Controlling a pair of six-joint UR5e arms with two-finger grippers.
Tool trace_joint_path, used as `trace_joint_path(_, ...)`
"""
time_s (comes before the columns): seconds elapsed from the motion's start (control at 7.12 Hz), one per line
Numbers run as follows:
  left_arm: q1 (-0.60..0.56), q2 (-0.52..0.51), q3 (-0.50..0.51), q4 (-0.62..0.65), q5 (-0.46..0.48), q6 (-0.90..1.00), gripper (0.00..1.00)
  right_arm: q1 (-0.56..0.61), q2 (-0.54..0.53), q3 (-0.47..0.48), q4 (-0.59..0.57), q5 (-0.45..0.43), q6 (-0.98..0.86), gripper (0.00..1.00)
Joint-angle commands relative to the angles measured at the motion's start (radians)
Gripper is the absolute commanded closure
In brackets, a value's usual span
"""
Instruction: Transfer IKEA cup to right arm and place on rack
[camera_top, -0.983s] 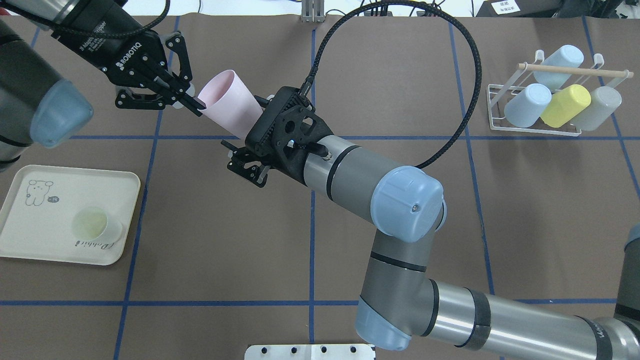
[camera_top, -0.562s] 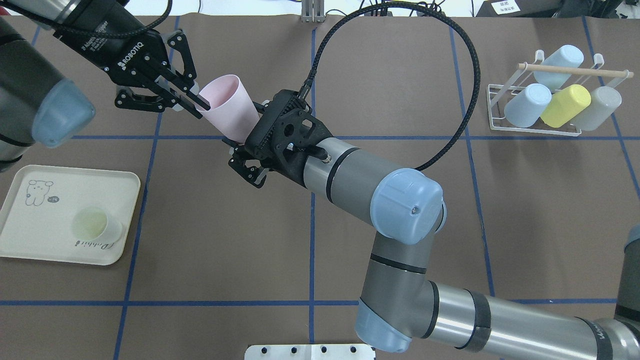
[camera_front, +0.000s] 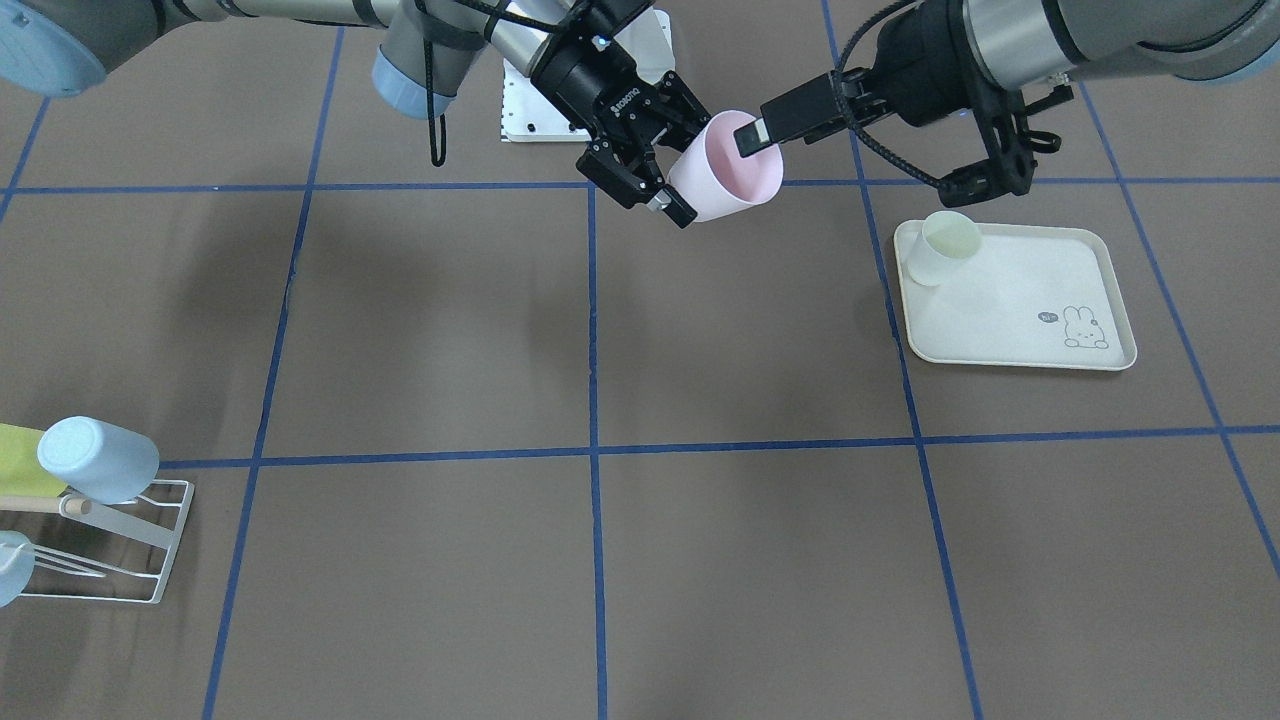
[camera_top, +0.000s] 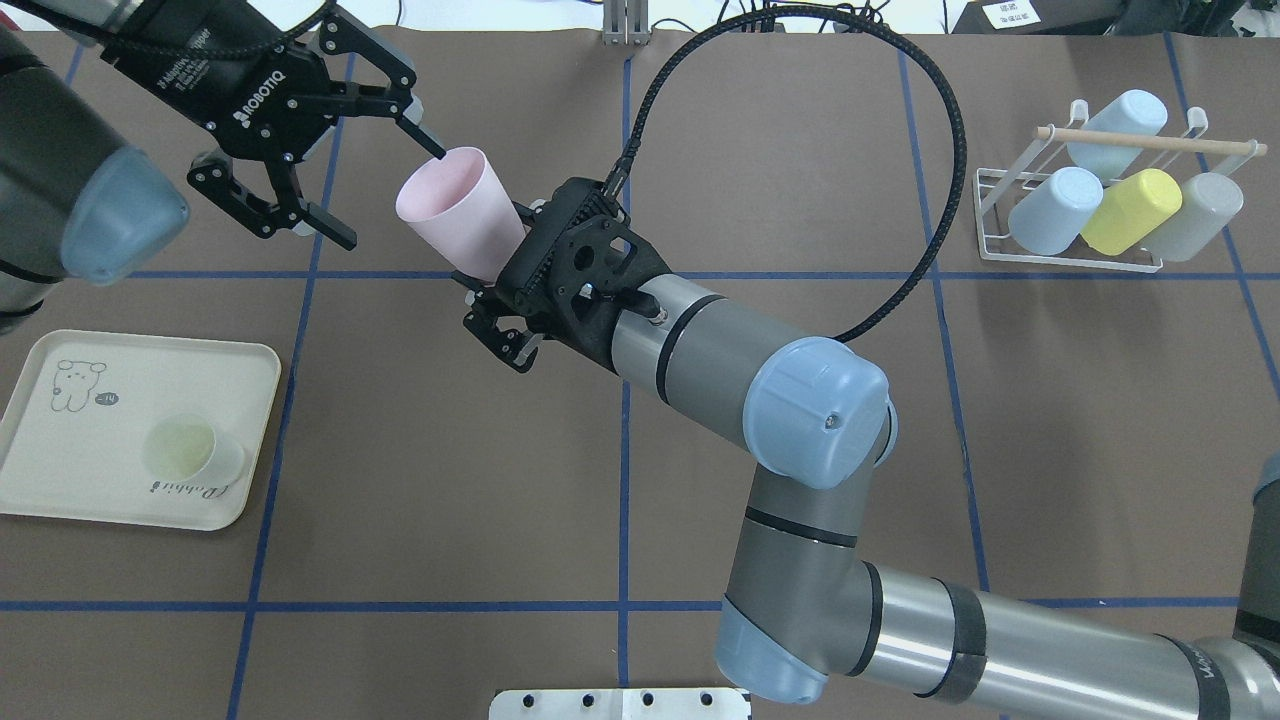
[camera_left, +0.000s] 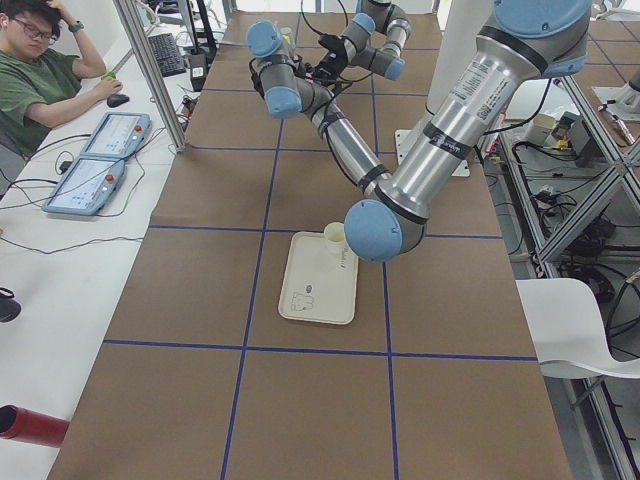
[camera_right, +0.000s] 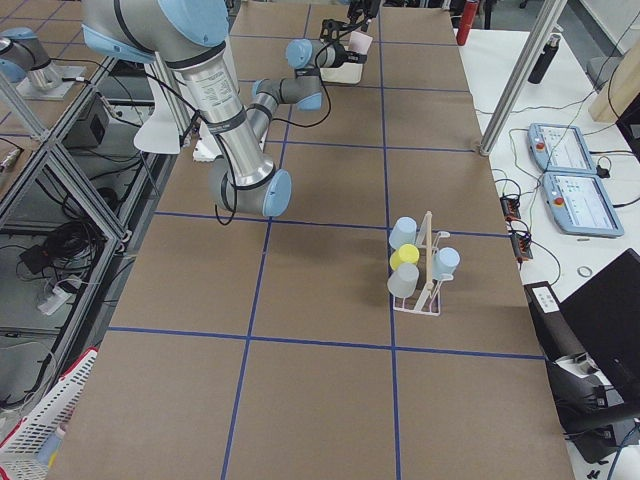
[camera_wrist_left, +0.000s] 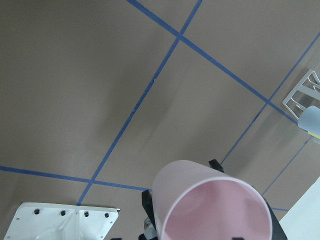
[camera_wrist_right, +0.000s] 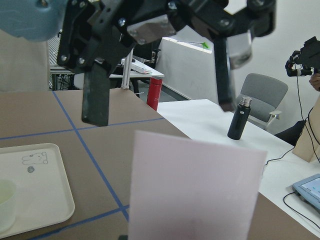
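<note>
My right gripper (camera_top: 500, 258) is shut on the base of the pink cup (camera_top: 455, 210), held above the table (camera_top: 420, 480). My left gripper (camera_top: 392, 198) stands wide open astride the rim. The rack (camera_top: 1000, 250) is well apart, with brown table between.

Right arm (camera_top: 690, 345) & left arm (camera_top: 40, 120): silver-grey tubes w/ pale blue joint caps; 1 black braided cable (camera_top: 955, 150); left gripper (camera_top: 392, 196) black, marked ROBOTIQ.

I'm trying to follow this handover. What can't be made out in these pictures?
1. How the right gripper grips the pink cup: overhead, its black camera mount covers the contact.
2. The rack: front-facing view, mostly cut off by the left edge.
3. The left gripper in the side views: too small to judge.
</note>
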Motion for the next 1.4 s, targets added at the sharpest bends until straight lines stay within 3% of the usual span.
trace_joint_path(0.0, -0.037, 0.009, -0.006, 0.0, 0.003, 0.008, 0.0, 0.016, -0.02, 0.002, -0.014, -0.005, 0.011, 0.63)
trace_joint_path(0.42, -0.088, 0.129, -0.015, 0.003, 0.041, 0.319, 0.0, 0.102, -0.015, 0.064, -0.318, 0.007, 0.011, 0.67)
trace_joint_path(0.56, -0.099, 0.186, -0.015, 0.003, 0.066, 0.433, 0.0, 0.157, -0.006, 0.078, -0.437, 0.079, -0.003, 0.67)
trace_joint_path(0.7, -0.099, 0.228, -0.017, 0.003, 0.112, 0.563, 0.0, 0.259, -0.006, 0.081, -0.544, 0.236, -0.034, 0.67)
trace_joint_path(0.84, -0.1, 0.271, -0.015, 0.003, 0.13, 0.659, 0.0, 0.341, -0.008, 0.081, -0.61, 0.341, -0.145, 0.67)
trace_joint_path(1.26, -0.114, 0.378, -0.012, 0.012, 0.204, 1.034, 0.0, 0.461, -0.015, 0.079, -0.864, 0.354, -0.559, 0.67)
